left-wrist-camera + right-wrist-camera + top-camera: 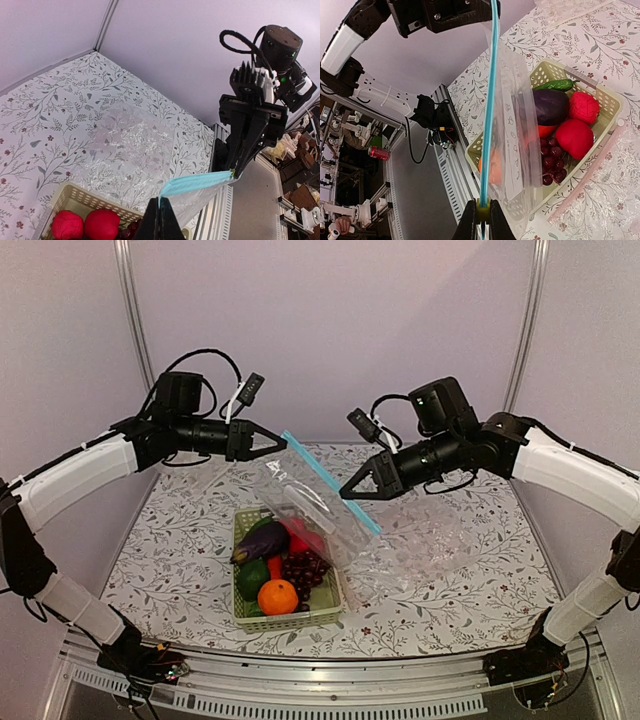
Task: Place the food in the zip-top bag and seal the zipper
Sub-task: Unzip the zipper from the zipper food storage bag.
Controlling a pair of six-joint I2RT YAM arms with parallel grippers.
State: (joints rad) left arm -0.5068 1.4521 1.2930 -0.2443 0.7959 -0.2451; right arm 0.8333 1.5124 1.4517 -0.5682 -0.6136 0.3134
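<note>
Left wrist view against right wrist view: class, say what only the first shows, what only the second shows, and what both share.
Only the left wrist view shows the round black housing above the right gripper. Only the right wrist view shows the eggplant, the green vegetable, the orange seen through the zip-top bag, and a red can beyond the table. Both show the zipper stretched between the right gripper and the left gripper, the left one shut on one end and the right one partway along, plus the basket, two red fruits and the grapes.
</note>
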